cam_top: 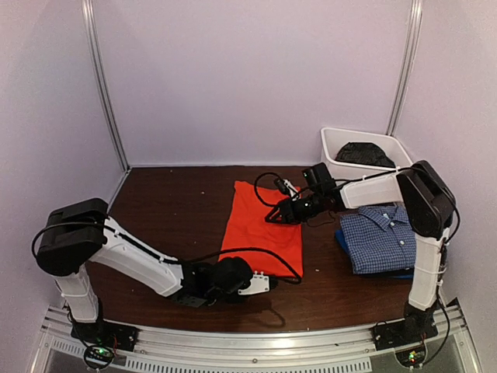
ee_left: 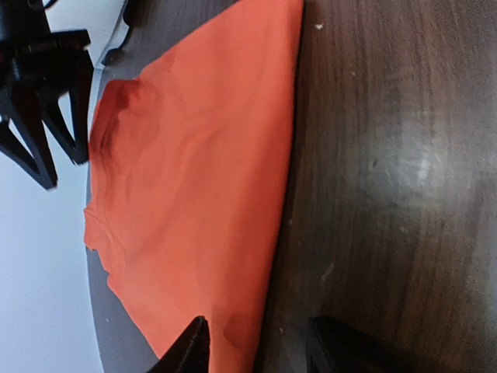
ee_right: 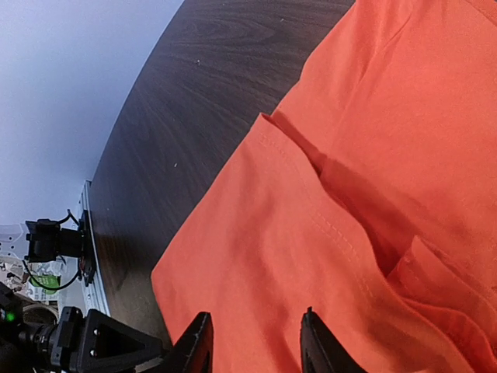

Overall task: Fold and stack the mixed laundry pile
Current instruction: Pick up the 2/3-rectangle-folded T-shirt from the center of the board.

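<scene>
dark wooden table (cam_top: 171,210) holds, nearest, the left gripper (ee_left: 256,351), jaws apart astride the near corner of the flat orange t-shirt (cam_top: 260,225), then the right gripper (ee_right: 252,346), jaws apart over its middle, beside the folded checked shirt (cam_top: 380,237).

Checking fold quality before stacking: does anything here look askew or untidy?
The orange T-shirt lies skewed, its folded-over layer uneven and rumpled. A black garment sits crumpled in the white tub. The checked shirt looks neatly folded.
</scene>
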{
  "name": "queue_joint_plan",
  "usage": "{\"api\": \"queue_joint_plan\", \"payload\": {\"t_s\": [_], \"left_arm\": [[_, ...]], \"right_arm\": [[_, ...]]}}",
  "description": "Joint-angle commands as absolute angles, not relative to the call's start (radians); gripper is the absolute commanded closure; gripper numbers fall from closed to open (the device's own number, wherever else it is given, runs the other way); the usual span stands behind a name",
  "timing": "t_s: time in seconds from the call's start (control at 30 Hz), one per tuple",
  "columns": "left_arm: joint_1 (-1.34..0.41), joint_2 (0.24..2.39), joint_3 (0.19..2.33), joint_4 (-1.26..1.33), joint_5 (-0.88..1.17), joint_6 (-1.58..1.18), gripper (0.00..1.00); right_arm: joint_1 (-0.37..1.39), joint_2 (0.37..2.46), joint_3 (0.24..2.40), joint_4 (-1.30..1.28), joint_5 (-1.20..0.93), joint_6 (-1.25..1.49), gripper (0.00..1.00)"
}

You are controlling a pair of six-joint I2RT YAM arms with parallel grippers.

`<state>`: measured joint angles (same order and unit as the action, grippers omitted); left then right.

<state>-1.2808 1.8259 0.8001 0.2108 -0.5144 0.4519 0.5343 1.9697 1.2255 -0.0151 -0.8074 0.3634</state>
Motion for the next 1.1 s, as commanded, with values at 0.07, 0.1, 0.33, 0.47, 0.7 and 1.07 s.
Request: {"api": "queue_joint_plan", "payload": {"t_s": [0.07,0.1,0.33,0.47,0.7,1.07], "left_arm": [[-1.289,1.962,0.875,0.269,-0.6,0.611,0.58],[-1.289,1.976,0.881,0.289,-0.61,0.626,0.59],[-1.267,2.018,0.923,0.304,-0.645,0.648,0.93],[-1.288,1.948,0.968,0.107,-0.554,0.575,1.0],[-1.392,1.795,1.003,-0.294,-0.327,0.341,1.0],[-1.413,1.714,1.189,-0.616,-0.065,0.239,1.0]], "right_arm": [[0.535,2.097,1.339,-0.08,-0.775,0.292,0.62],[0.536,2.121,1.351,-0.094,-0.763,0.28,0.62],[0.542,2.215,1.369,-0.101,-0.761,0.248,0.64],[0.566,2.195,1.341,-0.102,-0.756,0.235,0.64],[0.646,2.016,1.166,-0.089,-0.8,0.245,0.64],[0.564,1.875,1.331,-0.203,-0.761,0.221,0.54]]}}
